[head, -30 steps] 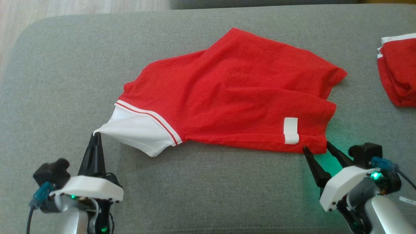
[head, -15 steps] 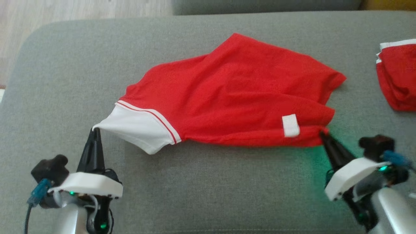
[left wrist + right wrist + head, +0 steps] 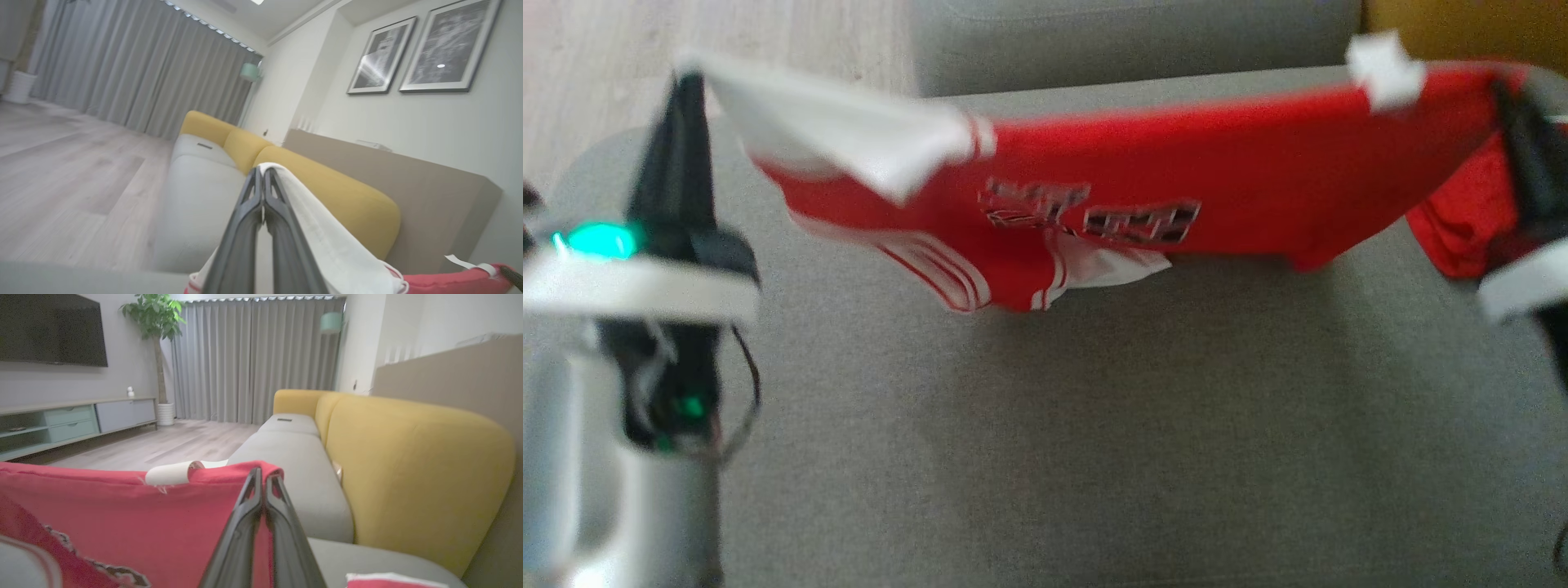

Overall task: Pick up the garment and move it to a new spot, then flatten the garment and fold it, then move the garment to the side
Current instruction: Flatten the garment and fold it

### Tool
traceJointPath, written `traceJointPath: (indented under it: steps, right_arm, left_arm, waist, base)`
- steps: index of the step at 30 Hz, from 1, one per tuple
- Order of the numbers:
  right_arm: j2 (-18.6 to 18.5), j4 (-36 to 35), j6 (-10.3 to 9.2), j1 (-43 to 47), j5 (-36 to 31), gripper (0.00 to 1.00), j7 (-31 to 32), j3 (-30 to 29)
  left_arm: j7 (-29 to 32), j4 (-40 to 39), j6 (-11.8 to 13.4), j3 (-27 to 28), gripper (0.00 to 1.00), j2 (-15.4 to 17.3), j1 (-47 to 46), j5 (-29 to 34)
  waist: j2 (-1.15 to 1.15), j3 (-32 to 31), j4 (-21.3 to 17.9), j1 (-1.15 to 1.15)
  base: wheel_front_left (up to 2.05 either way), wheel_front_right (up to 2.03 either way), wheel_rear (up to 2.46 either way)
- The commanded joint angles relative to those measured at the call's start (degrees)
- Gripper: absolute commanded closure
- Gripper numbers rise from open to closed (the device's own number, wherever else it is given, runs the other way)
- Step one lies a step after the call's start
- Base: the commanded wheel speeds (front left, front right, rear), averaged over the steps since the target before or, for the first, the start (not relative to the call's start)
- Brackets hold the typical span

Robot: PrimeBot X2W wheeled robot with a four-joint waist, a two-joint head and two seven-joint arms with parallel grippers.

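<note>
Hanging in the air above the grey sofa seat (image 3: 1094, 425), the garment (image 3: 1217, 188) is stretched sideways between the two arms. It is a red shirt, and its upper edge runs almost straight from one end effector to the other. The left end effector (image 3: 690, 86) is clenched on the tip of the white sleeve (image 3: 849, 139); in the left wrist view its fingers (image 3: 245, 228) press together with the white cloth (image 3: 318, 228) falling beside them. The right end effector (image 3: 1507, 102) is clenched on the red hem at the opposite corner, and in the right wrist view (image 3: 263, 475) the red cloth (image 3: 143, 514) hangs from its tips. A white label (image 3: 1384, 69) stands up near this corner. A blurred print (image 3: 1094, 216) shows on the front. A second red garment (image 3: 1454, 220) lies on the seat at the right, partly behind the hanging one.
</note>
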Motion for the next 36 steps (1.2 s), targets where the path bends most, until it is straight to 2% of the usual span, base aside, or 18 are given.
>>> traceJointPath:
  steps: [1, 6, 11, 17, 23, 29, 36]
  right_arm:
    - [-1.7, -1.8, 0.37, -4.2, 0.6, 1.0, 0.6, 0.6]
    - [-2.8, 4.5, 0.37, -17.5, 1.9, 1.0, 2.3, 2.9]
    - [-4.1, 15.6, 0.37, -33.5, 3.0, 1.0, 1.2, 5.5]
    - [-4.6, 29.9, 0.37, -52.4, 3.2, 1.0, -4.6, 7.8]
    - [-4.5, 40.1, 0.37, -65.4, 0.9, 1.0, -15.5, 9.3]
    - [-5.8, 46.2, 0.37, -68.3, 1.1, 1.0, -21.3, 14.2]
    - [-6.1, 50.7, 0.37, -61.1, 6.0, 1.0, -23.9, 20.9]
  left_arm:
    - [1.3, -2.5, 0.0, 1.8, 1.0, 2.1, -5.1, -0.5]
    - [7.0, 1.6, 1.0, 0.8, 1.0, 2.6, -20.5, -2.9]
    - [6.9, 12.2, 1.1, -1.5, 1.0, 2.3, -38.6, -1.3]
    - [-0.7, 27.5, 0.2, -4.7, 1.0, 2.2, -58.4, 3.0]
    - [-12.9, 38.6, -0.4, -6.9, 1.0, 1.3, -72.3, 5.7]
    - [-15.1, 39.2, -0.6, -11.3, 1.0, 0.3, -74.1, 2.3]
    - [-15.2, 32.8, -0.6, -16.9, 1.0, 2.4, -60.0, -3.3]
  waist:
    - [0.0, 0.8, -0.2, 0.0]
    - [0.0, 6.0, 0.2, 0.0]
    - [0.0, 14.1, 1.5, 0.0]
    - [0.0, 22.5, 2.1, 0.0]
    - [0.0, 26.8, 2.2, 0.0]
    - [0.0, 27.4, 3.1, 0.0]
    - [0.0, 25.8, 4.0, 0.0]
  base:
    - [0.0, 0.0, 0.0]
    - [0.0, 0.0, 0.0]
    - [0.0, 0.0, 0.0]
    - [0.0, 0.0, 0.0]
    - [0.0, 0.0, 0.0]
    - [0.0, 0.0, 0.0]
    - [0.0, 0.0, 0.0]
